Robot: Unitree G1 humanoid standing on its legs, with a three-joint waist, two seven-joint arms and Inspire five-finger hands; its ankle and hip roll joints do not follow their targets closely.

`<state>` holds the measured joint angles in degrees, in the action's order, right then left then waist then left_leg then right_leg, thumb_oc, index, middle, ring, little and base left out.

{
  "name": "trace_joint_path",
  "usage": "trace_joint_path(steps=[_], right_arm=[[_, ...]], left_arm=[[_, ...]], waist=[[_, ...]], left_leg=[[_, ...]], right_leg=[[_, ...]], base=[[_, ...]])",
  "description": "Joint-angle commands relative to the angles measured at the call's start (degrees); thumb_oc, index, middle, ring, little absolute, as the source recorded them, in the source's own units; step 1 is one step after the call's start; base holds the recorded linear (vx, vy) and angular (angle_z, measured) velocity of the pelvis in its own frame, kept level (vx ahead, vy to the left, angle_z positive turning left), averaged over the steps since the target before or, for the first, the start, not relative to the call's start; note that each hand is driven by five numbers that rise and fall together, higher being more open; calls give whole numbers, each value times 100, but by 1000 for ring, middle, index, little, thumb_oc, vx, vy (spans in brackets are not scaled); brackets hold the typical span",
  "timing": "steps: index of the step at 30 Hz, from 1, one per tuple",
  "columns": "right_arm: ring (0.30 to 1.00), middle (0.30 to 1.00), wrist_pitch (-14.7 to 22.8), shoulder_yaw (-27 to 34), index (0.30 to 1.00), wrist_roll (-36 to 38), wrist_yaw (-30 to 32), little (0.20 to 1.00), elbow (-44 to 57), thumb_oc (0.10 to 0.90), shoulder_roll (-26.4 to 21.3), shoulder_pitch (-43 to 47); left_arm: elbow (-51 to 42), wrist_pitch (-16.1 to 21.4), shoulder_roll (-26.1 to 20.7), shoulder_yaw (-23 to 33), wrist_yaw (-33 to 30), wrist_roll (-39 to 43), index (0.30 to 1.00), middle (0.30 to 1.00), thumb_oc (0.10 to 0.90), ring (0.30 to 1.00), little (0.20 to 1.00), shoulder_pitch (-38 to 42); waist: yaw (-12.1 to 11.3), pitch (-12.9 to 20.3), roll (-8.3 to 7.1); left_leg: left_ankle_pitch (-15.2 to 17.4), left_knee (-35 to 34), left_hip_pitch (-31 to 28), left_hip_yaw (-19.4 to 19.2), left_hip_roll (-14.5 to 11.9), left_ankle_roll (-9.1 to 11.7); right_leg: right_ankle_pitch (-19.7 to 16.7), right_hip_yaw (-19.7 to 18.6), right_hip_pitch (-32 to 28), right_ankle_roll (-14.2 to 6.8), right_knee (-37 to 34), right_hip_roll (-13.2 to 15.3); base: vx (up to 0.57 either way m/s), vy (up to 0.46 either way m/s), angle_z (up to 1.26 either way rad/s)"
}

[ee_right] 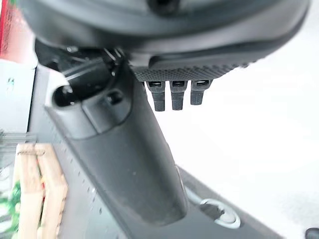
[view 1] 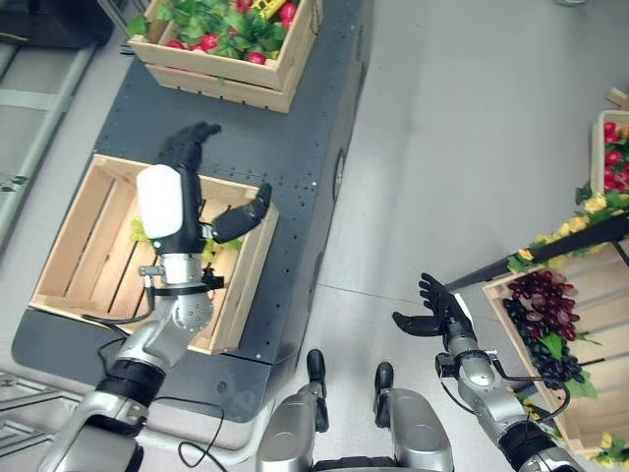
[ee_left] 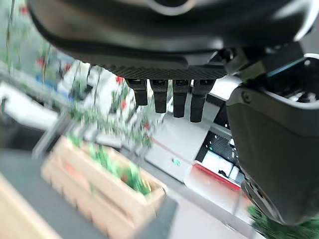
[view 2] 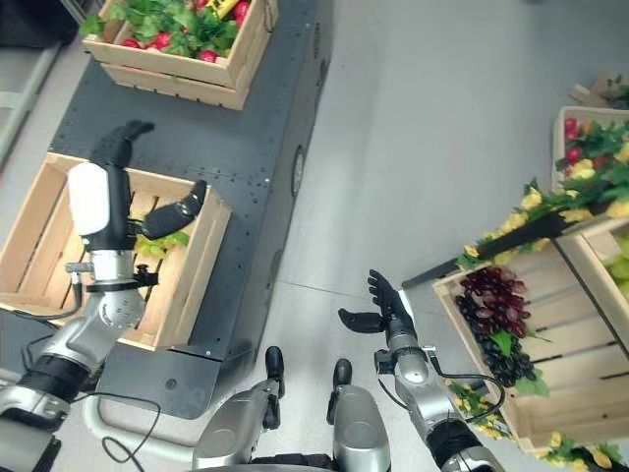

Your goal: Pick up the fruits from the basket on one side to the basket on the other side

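Observation:
A light wooden crate [view 1: 244,280] stands on the dark platform [view 1: 295,147] at my left. A bunch of green grapes lies inside it, mostly hidden by my arm. My left hand [view 1: 183,155] hovers above this crate, open, with straight fingers [ee_left: 167,99] and the thumb spread over the crate's right wall; it holds nothing. On the right, a second crate [view 2: 575,339] holds a bunch of dark purple grapes [view 2: 491,310]. My right hand [view 1: 439,311] is open and empty over the grey floor, left of that crate, with its fingers [ee_right: 172,94] extended.
A third crate [view 1: 231,79] full of red fruits and green leaves sits at the far end of the platform. A dark bar with yellow-green foliage [view 1: 580,231] crosses above the right crate. Another box of red fruits [view 1: 611,147] stands at the far right. Grey floor [view 1: 462,128] lies between the sides.

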<state>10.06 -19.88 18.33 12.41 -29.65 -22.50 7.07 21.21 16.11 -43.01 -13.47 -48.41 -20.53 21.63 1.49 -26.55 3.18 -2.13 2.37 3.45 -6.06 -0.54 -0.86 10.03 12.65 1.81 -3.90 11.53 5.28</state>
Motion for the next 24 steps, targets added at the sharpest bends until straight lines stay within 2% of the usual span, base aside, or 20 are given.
trace_joint_path(steps=[1, 3, 8, 12, 16, 21, 24], right_arm=[[900, 900, 323, 83, 900, -157, -106, 900, 321, 800, -176, -208], [900, 900, 252, 42, 900, -123, -227, 900, 345, 800, -278, -212], [900, 900, 218, -29, 900, -163, -428, 900, 308, 800, -381, -274], [900, 900, 261, -137, 900, -188, -575, 900, 134, 800, -424, -178], [900, 900, 242, -239, 900, -197, -625, 900, 70, 800, -468, -59], [900, 900, 126, -389, 900, -129, -617, 900, 94, 800, -693, 251], [900, 900, 123, -451, 900, -109, -628, 900, 81, 800, -778, 396]], left_arm=[[48, -167, -365, 348, -421, -16, 900, 900, 800, 900, 900, 69], [443, -536, -719, 374, -275, 51, 900, 900, 800, 900, 900, 123], [1032, -808, -1176, 348, -85, 289, 900, 900, 800, 900, 900, 324], [1679, -1197, -1456, 7, 301, 142, 900, 900, 800, 900, 900, 874], [2194, -1377, -1665, -287, 546, -27, 900, 900, 800, 900, 900, 1268], [2693, -1565, -1918, -837, 972, -237, 900, 900, 800, 900, 900, 1839], [2884, -1526, -2092, -1154, 1117, -420, 900, 900, 800, 900, 900, 2171]], waist=[[13, 679, -113], [-17, 633, -50], [-30, 663, 32], [-62, 702, 73], [-93, 663, 56], [-128, 332, -34], [-153, 141, -90]], left_leg=[[749, 324, 9, -76, 213, 151], [737, 375, 67, -57, 204, 165], [594, 87, 8, -12, 195, 186], [452, -130, 72, 61, 197, 195], [449, -70, 193, 70, 198, 176], [568, 450, 583, 37, 189, 141], [635, 710, 781, 11, 183, 105]], right_leg=[[-299, -9, 187, 154, -310, 42], [-262, 50, 206, 178, -261, 78], [-354, 55, 120, 124, -489, 74], [-422, 128, 160, 72, -609, 67], [-412, 181, 231, 62, -581, 81], [-363, 167, 508, 94, -326, 111], [-357, 130, 674, 94, -178, 114]], base=[[-3, 46, 27], [2, 90, 15], [24, 79, 4], [5, 55, 13], [4, 65, 12], [-66, 103, 4], [-66, 117, 4]])
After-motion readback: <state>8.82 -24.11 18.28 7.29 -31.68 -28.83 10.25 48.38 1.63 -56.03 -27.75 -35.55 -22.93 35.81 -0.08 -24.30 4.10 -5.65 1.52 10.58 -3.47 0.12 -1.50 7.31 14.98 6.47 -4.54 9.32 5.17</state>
